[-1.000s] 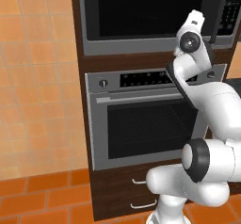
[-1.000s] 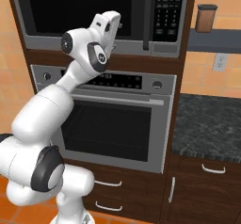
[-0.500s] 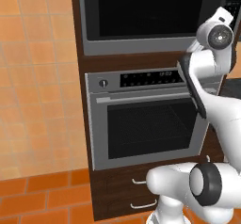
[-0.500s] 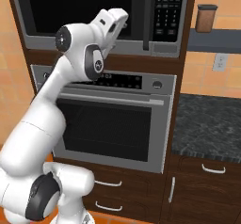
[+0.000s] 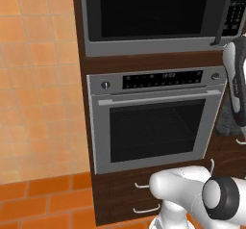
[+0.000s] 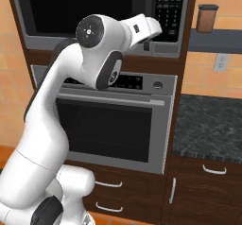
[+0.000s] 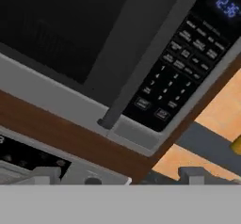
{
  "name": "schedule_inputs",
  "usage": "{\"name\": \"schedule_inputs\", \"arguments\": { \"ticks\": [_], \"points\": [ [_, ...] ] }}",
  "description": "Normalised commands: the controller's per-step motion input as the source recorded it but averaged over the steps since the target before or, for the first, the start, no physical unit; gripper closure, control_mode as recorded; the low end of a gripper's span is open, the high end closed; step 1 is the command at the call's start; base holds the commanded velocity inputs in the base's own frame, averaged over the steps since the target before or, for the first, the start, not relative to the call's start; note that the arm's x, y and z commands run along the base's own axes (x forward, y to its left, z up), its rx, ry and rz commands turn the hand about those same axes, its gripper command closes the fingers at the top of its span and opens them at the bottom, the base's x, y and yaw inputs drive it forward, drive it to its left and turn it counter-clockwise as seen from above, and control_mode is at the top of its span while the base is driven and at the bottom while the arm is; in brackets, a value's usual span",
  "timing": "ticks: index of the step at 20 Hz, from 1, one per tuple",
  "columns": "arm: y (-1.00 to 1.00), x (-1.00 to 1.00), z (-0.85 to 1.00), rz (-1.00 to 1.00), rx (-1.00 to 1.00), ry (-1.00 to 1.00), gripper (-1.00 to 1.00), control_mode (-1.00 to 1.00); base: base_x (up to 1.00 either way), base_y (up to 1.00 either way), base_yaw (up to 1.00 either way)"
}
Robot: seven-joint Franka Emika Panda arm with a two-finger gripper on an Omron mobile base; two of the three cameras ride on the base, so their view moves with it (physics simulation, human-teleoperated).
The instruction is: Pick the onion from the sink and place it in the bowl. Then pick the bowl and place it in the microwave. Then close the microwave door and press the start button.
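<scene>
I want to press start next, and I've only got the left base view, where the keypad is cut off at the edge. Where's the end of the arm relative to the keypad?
Observer: In the right base view, the arm's white wrist sits in front of the lower left corner of the keypad, right beside the microwave door.
Operator: Okay. Anything to the right of the microwave I should keep the arm away from?
Observer: A brown jar stands on a shelf just right of the keypad strip.
</scene>
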Motion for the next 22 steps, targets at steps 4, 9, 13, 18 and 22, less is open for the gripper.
{"name": "schedule_inputs", "arguments": {
  "ticks": [4,9,13,18,22],
  "points": [
    [-0.19,-0.01,-0.37,-0.15,0.78,-0.09,-1.0,-1.0,0.0,0.0,0.0],
    [0.0,0.17,-0.34,-0.1,0.83,-0.03,-1.0,-1.0,0.0,0.0,0.0],
    [0.0,0.34,-0.36,-0.1,0.95,-0.1,-1.0,-1.0,0.0,0.0,0.0],
    [0.0,0.73,-0.04,-0.08,0.84,-0.17,-1.0,-1.0,0.0,0.0,0.0],
    [-0.01,0.76,0.17,-0.1,0.72,-0.13,-1.0,-1.0,0.0,0.0,0.0]
  ]
}}
